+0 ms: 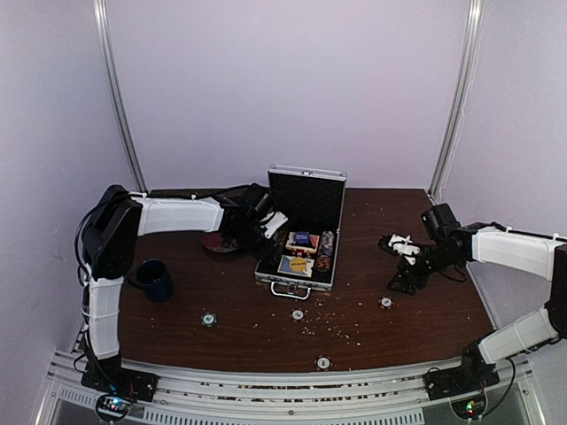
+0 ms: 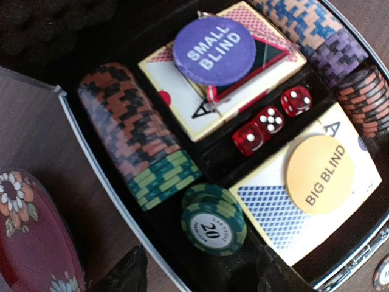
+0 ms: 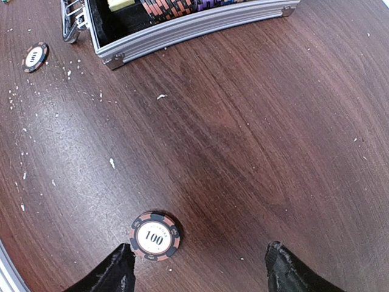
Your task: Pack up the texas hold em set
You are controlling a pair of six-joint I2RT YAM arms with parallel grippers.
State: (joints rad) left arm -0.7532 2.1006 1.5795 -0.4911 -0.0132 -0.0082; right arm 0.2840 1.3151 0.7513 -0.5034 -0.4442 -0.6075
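The silver case point(image 1: 306, 200) sits open on the table point(image 3: 255, 134), its lid standing up along the far side. Inside it I can see rows of chips point(image 2: 130, 131) lying on edge and a short green stack point(image 2: 213, 220) marked 20. Three red dice point(image 2: 271, 121) sit in the middle slot. There are two card boxes point(image 2: 267, 213), one under a purple disc point(image 2: 213, 51) and the other under a yellow disc point(image 2: 320, 174).

The left gripper point(image 1: 264, 232) hangs over the case's left edge with its fingers spread, gripping nothing. To the right of the case, the right gripper point(image 3: 199, 254) hovers low with its fingers wide apart. A loose chip point(image 3: 155, 236) marked 100 lies flat just inside one finger. Stray chips point(image 1: 298, 314) lie in front of the case. A red plate point(image 2: 30, 243) lies just left of the case, and a dark mug point(image 1: 155, 280) stands farther left.
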